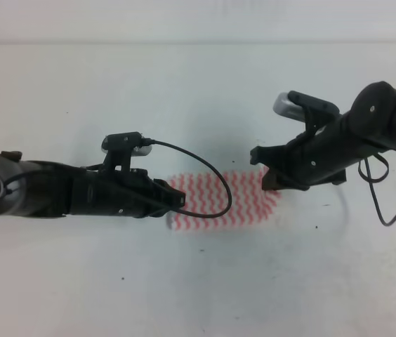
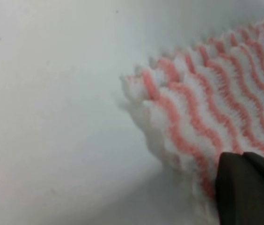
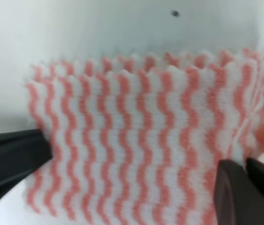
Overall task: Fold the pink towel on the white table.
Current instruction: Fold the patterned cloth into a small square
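left black gripper: at the cloth's left edge, grip unclear | right black gripper: jaws closed, pinching the right edge | thin pink-and-white wavy-striped towel: mid white flat table, layers doubled, likely mid-fold

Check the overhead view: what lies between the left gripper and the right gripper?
Only the pink-and-white zigzag-striped towel on the white table, spanning from left gripper to right gripper; a black cable loops over it.

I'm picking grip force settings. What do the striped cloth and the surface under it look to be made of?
The thin pink-and-white wavy-striped towel looks like soft, fuzzy nonwoven or knit fabric: its edges are scalloped and two layers show. The large plain white table looks like hard, smooth, matte laminate or painted board, though the exact material is unclear.
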Controlling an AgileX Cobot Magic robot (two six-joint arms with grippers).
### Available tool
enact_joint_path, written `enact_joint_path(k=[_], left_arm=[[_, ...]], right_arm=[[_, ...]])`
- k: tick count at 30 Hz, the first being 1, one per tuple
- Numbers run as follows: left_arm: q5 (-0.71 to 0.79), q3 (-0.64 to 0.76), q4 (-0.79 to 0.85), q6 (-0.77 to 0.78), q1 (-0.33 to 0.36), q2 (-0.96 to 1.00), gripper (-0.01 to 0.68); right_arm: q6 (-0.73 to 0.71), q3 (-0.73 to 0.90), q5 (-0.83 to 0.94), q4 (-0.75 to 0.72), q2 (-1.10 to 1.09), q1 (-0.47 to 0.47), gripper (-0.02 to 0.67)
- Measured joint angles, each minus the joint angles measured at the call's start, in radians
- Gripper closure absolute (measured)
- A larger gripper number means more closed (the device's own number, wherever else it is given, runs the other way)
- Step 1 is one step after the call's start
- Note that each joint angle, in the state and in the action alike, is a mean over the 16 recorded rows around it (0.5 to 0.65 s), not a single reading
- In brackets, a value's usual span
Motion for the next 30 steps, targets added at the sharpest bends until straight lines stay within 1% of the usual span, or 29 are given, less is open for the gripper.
enact_joint_path(k=[20,30], left_arm=[[-0.004,0.000,-0.001,0.001,0.000,0.001,0.679],[-0.003,0.000,0.001,0.000,0.000,0.000,0.678]], right_arm=[[-0.020,-0.039,-0.035,0.032,0.033,0.076,0.664],[-0.021,-0.082,-0.032,0.038,0.046,0.095,0.665]])
